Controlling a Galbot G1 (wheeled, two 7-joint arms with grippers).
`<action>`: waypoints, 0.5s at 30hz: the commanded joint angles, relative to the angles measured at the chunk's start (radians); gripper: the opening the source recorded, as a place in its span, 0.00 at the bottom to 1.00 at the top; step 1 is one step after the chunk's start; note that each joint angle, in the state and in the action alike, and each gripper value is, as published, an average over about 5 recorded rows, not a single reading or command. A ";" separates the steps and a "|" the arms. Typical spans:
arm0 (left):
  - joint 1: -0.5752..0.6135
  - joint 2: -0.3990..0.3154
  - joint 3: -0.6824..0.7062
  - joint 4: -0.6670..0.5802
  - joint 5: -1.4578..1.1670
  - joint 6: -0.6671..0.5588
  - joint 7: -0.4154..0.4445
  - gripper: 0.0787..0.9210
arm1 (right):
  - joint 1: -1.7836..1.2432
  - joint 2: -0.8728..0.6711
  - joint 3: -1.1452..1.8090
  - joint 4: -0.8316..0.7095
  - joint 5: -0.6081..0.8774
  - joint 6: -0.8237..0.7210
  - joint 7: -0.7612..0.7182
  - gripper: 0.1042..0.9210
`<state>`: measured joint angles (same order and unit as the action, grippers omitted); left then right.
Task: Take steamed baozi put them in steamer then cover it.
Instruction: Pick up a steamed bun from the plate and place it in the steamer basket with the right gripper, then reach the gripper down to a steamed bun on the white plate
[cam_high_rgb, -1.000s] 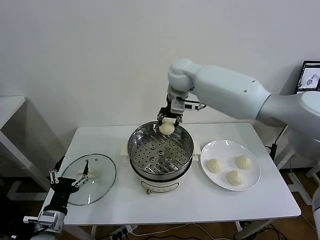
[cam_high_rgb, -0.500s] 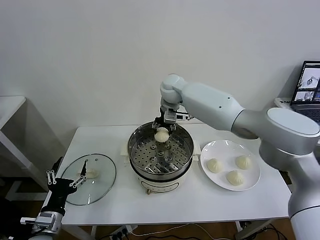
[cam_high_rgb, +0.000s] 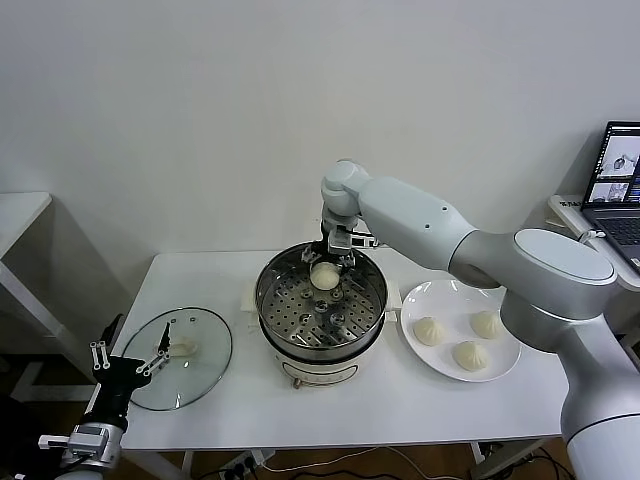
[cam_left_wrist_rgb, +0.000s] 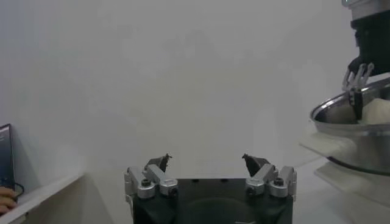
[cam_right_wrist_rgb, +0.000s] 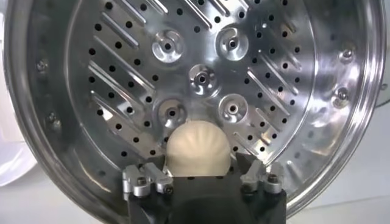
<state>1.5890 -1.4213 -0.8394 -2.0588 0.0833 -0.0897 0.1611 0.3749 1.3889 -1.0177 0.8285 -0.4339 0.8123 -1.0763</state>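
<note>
Right wrist view: the right gripper sits inside the steamer, jaws apart around a baozi on the perforated tray. Best to lift straight up — no sideways drag — so the bun stays put. Three more wait on the plate; the left gripper idles open beside the lid.

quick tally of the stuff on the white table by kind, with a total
Small cream-white pleated steamed buns: 4, one at the right hand in the pot, three on the plate
Large shiny stainless-steel steamer pot: 1
Flat round white plate: 1
Round glass lid with white handle: 1
Total: 7
</note>
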 joint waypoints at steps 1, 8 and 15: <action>0.006 -0.001 0.000 -0.002 0.003 0.002 -0.001 0.88 | 0.101 -0.095 -0.003 0.122 0.201 -0.049 -0.042 0.88; 0.019 0.000 0.015 -0.026 0.015 0.008 -0.006 0.88 | 0.388 -0.405 -0.122 0.348 0.626 -0.281 -0.166 0.88; 0.024 -0.008 0.047 -0.048 0.036 0.012 -0.016 0.88 | 0.398 -0.687 -0.204 0.458 0.725 -0.564 -0.229 0.88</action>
<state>1.6086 -1.4266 -0.8161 -2.0908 0.1086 -0.0796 0.1487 0.6502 1.0253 -1.1342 1.1137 0.0393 0.5407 -1.2204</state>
